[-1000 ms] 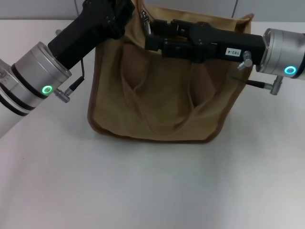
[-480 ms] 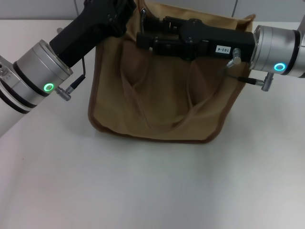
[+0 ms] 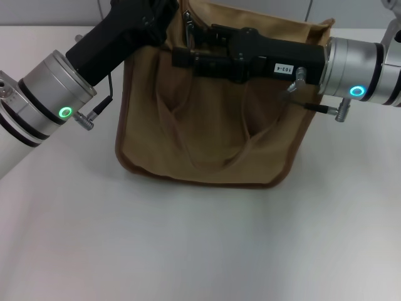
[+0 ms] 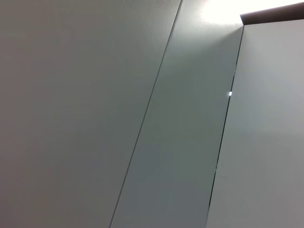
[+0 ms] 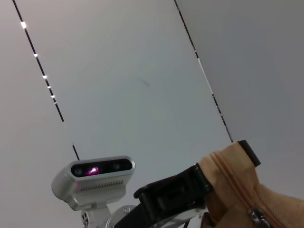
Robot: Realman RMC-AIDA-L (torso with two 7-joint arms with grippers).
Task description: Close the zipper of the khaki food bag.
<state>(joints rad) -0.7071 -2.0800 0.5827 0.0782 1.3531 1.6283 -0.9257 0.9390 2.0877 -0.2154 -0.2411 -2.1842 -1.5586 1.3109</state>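
The khaki food bag [image 3: 213, 119] stands upright on the white bench [image 3: 188, 244], its looped handle hanging down the front face; the left gripper [image 3: 164, 11] sits at the bag's upper left corner, and its fingers are together; the right gripper [image 3: 183, 55] reaches across the top edge from the right, fingers apart; the zipper [image 5: 237, 183] runs along the tan top panel in the right wrist view, slider near the lower edge.

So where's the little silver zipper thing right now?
In the head view, the zipper slider sits at the khaki food bag's top left end, between the left hand and right hand.
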